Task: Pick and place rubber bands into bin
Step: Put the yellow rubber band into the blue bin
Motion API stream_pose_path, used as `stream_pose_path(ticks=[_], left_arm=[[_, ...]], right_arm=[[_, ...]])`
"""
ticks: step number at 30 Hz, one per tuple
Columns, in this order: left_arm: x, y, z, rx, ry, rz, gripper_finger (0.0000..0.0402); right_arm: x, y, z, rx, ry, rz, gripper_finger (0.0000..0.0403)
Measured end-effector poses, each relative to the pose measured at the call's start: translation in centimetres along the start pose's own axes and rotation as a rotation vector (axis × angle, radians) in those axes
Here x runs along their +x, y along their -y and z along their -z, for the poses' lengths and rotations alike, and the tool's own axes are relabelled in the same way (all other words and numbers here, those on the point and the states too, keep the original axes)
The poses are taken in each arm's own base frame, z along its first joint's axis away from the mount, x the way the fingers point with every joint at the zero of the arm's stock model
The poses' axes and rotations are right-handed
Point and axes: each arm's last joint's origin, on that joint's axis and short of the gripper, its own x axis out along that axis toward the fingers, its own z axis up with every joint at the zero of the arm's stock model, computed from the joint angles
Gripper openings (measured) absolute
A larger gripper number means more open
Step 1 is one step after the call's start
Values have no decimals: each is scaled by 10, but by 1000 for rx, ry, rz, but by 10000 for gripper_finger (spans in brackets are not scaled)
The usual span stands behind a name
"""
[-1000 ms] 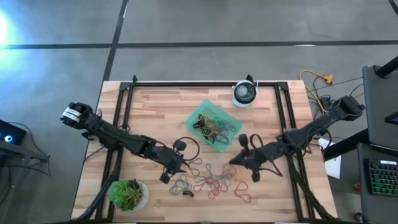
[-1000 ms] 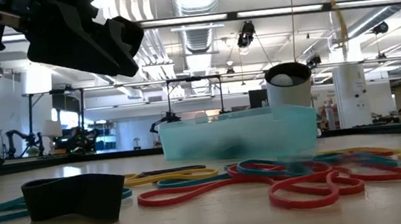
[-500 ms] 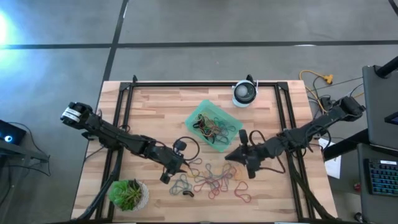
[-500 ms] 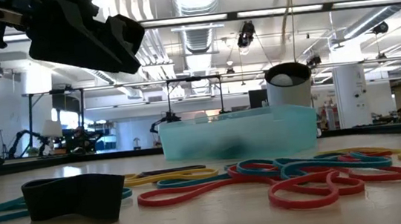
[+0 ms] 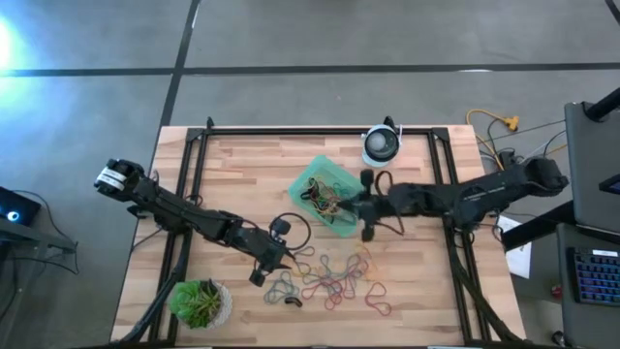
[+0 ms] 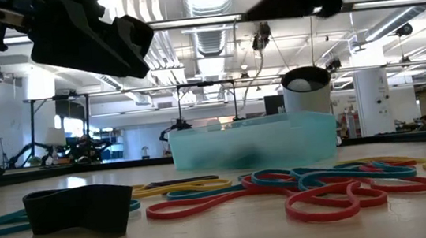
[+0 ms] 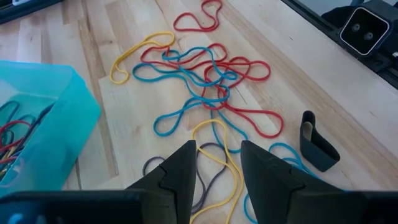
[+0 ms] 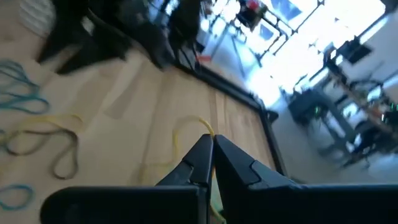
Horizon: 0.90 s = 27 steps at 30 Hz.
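Observation:
Many rubber bands (image 5: 329, 281) in red, blue, yellow and grey lie tangled on the wooden table, also seen in the left wrist view (image 7: 205, 81) and the low view (image 6: 307, 188). The mint-green bin (image 5: 312, 177) (image 6: 255, 142) (image 7: 56, 118) stands past them with several bands inside. My left gripper (image 5: 260, 269) (image 7: 217, 165) hovers open above the pile's left side, holding nothing. My right gripper (image 5: 351, 206) (image 8: 211, 142) is shut on a yellow rubber band over the bin's right edge. My right gripper pinches a thin yellow rubber band (image 8: 198, 124) between its two fingertips. The fingers come from the table's right, slanting a little downward. The band loops out ahead of the tips, clear of the table. The picture is blurred, so which part of the loop is held does not show.
A round white-and-black device (image 5: 381, 145) stands at the far edge behind the bin. A potted plant (image 5: 199, 302) sits at the near left corner. A black cable loop (image 5: 291, 231) lies by my left gripper, and a wide black band (image 6: 76, 211) (image 7: 316, 144) rests near the pile.
My right gripper has swung from the pile's right side toward the table's far edge and left, ending over the bin's right edge. It has stayed shut and carries the yellow band with it.

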Motion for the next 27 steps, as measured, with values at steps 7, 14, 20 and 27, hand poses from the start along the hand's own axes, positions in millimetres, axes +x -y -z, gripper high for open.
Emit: stream_pose_path(ticks=[7, 14, 20, 27], left_arm=[[0, 0, 0, 0, -1, 0, 112], [0, 0, 0, 0, -1, 0, 112], [0, 0, 1, 0, -4, 1, 112], [0, 0, 1, 1, -5, 0, 112]], right_arm=[[38, 15, 35, 55, -69, 9, 9], [63, 22, 56, 74, -82, 69, 9], [68, 31, 69, 141, -117, 103, 9], [65, 36, 75, 230, -175, 107, 35]])
